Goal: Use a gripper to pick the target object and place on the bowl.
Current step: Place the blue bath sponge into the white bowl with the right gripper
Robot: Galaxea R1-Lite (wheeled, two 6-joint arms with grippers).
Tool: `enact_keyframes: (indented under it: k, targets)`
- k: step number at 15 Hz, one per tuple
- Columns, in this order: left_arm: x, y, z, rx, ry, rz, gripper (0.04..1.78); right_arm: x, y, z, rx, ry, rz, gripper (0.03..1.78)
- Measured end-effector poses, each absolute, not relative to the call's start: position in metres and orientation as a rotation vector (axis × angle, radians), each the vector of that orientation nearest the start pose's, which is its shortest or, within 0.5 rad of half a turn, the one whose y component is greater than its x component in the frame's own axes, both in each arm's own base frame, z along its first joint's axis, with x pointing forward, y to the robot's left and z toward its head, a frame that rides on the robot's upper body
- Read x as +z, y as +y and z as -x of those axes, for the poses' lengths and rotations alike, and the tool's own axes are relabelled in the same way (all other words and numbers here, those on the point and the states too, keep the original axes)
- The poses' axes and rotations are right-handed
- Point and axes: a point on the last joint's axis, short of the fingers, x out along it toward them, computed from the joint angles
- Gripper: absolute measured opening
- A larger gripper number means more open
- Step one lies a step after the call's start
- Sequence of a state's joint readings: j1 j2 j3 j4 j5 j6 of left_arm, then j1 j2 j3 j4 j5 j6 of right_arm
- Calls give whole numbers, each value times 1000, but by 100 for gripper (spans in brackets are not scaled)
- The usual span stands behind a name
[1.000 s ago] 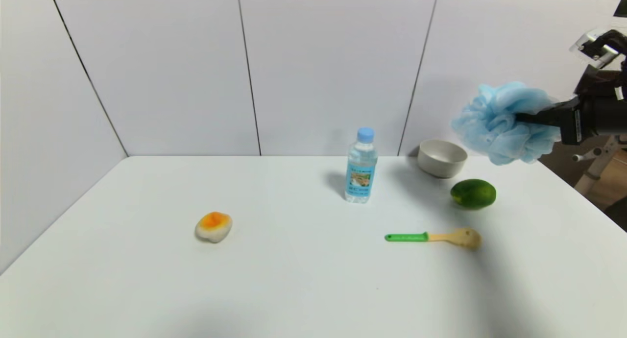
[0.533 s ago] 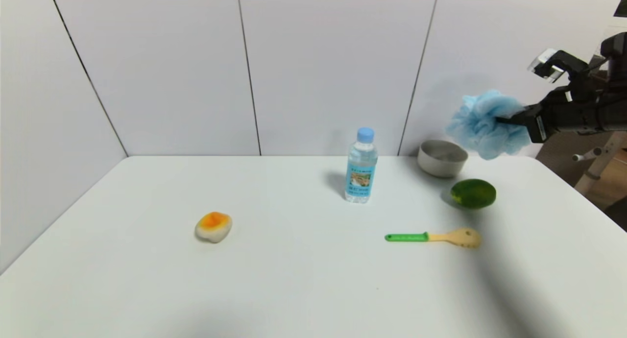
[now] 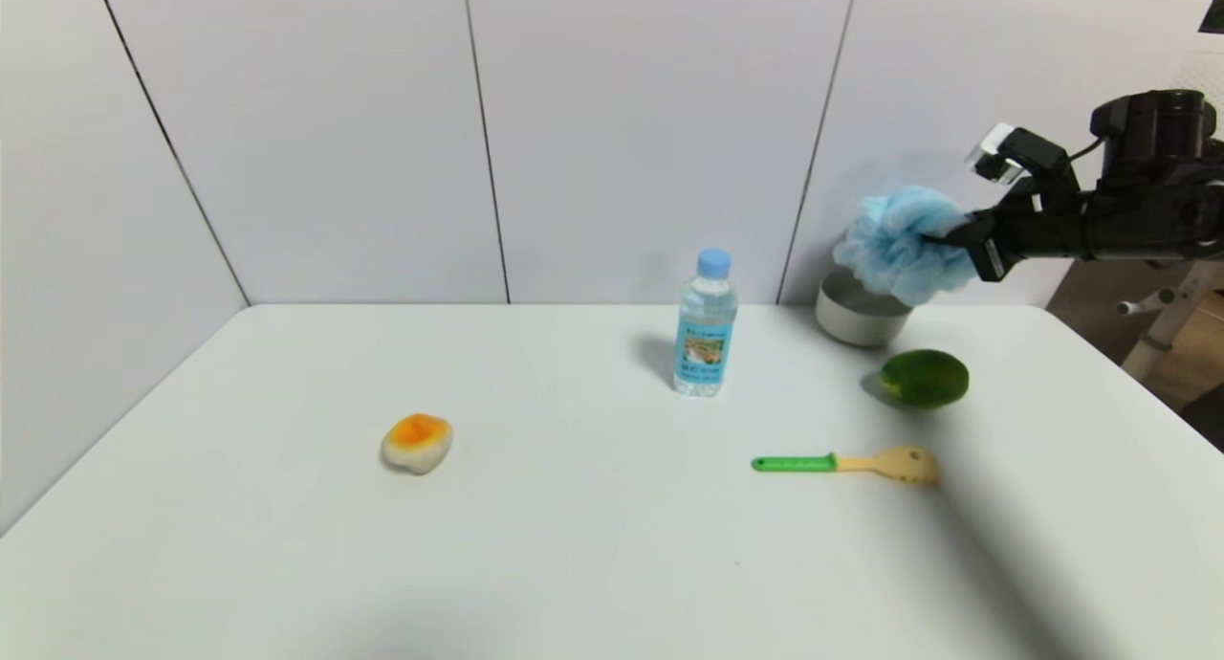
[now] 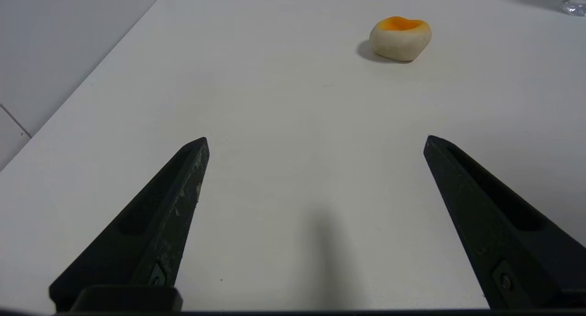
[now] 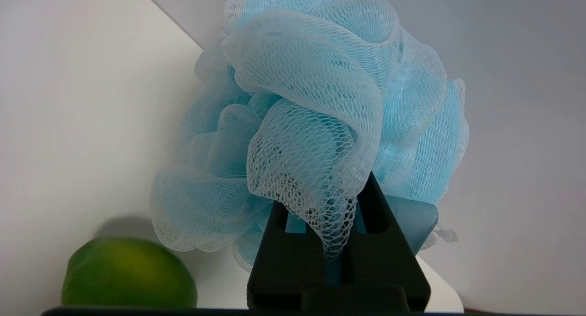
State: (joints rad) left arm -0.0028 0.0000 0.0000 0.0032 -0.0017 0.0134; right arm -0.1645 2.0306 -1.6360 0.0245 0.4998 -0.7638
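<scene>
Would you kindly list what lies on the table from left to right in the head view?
Egg-like toy → water bottle → green-handled spoon → green fruit. The bowl and the pouf held above it overlap the spoon's span, so I leave them out.

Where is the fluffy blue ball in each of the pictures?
Head view: the blue pouf is at the far right, pinched in the right gripper, above the bowl.
Left wrist view: not in it; only the open left gripper over the table.
Right wrist view: it fills the middle.
Shared landmark: the green fruit, seen in the head and right wrist views.
</scene>
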Motion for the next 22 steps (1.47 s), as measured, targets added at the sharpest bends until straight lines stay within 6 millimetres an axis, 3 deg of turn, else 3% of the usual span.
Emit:
enact_keyframes:
  k: [6,11,14,18,22]
  targets:
    - [75,0,23,-4,3,-14,169,213,-47,-429,489,230,624,15]
    - [75,0,23,-4,3,-13,169,205,-44,-433,503,245,616,82]
    - [75,0,23,-4,3,-14,169,204,-45,-434,501,247,614,110]
    - [75,0,23,-4,3,-13,169,219,-45,-424,493,255,597,134]
    - [75,0,23,-4,3,-13,169,258,-48,-390,470,266,565,149]
